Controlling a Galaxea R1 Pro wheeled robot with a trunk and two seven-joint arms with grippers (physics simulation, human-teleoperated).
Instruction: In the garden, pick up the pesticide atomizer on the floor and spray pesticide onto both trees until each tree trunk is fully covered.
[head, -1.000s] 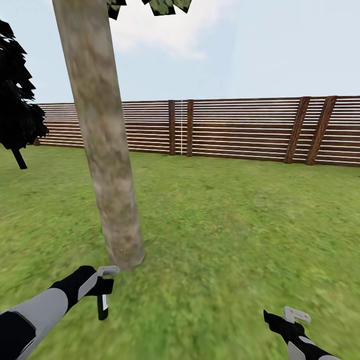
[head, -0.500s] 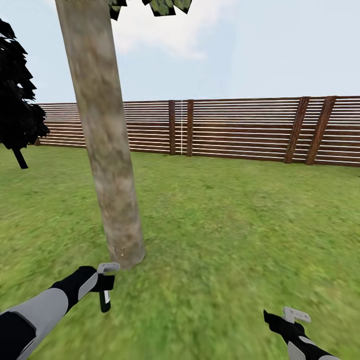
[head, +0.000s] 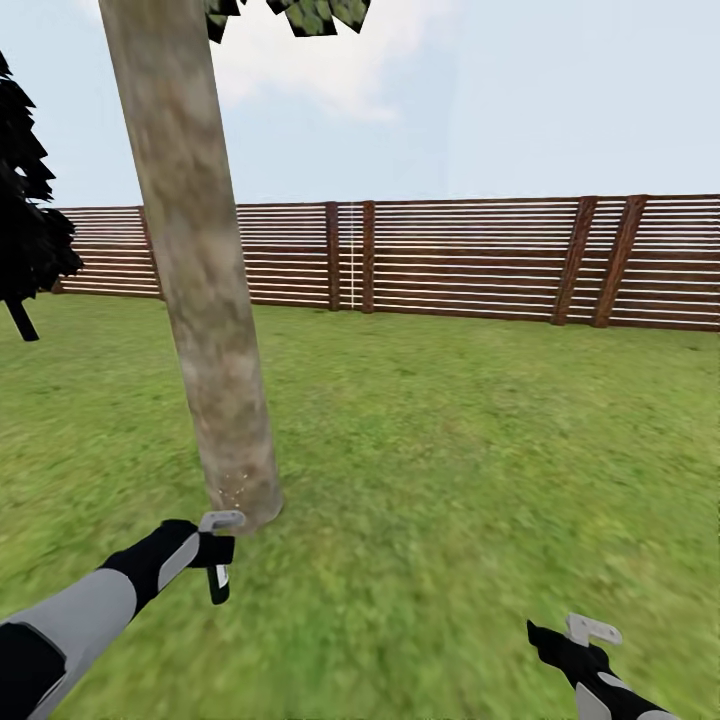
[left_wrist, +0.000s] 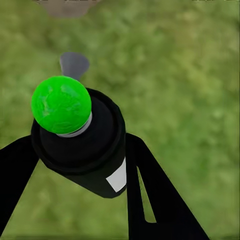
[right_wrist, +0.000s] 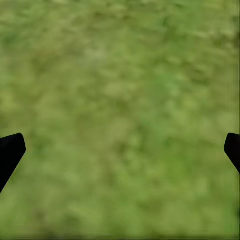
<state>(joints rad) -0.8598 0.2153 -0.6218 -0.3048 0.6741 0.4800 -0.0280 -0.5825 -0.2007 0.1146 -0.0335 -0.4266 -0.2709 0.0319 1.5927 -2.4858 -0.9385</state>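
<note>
While left hand (head: 216, 560) clamps atomizer (left_wrist: 82, 145), trunk (head: 205, 300) top cropped; right hand (right_wrist: 120, 150) spread.

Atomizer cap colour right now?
Bright green, on the pesticide atomizer held in the left gripper; clearest in the left wrist view.

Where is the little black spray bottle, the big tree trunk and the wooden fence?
small black pesticide atomizer (left_wrist: 87, 145), left wrist view, its dark body.
thick mottled grey-brown tree trunk (head: 200, 280), head view, mid bark.
brown horizontal-slat wooden fence (head: 470, 260), head view, middle slats.

Left pincer (head: 218, 550) clamped, arm reaching forward, right pincer (head: 590, 640) spread wide, low
</note>
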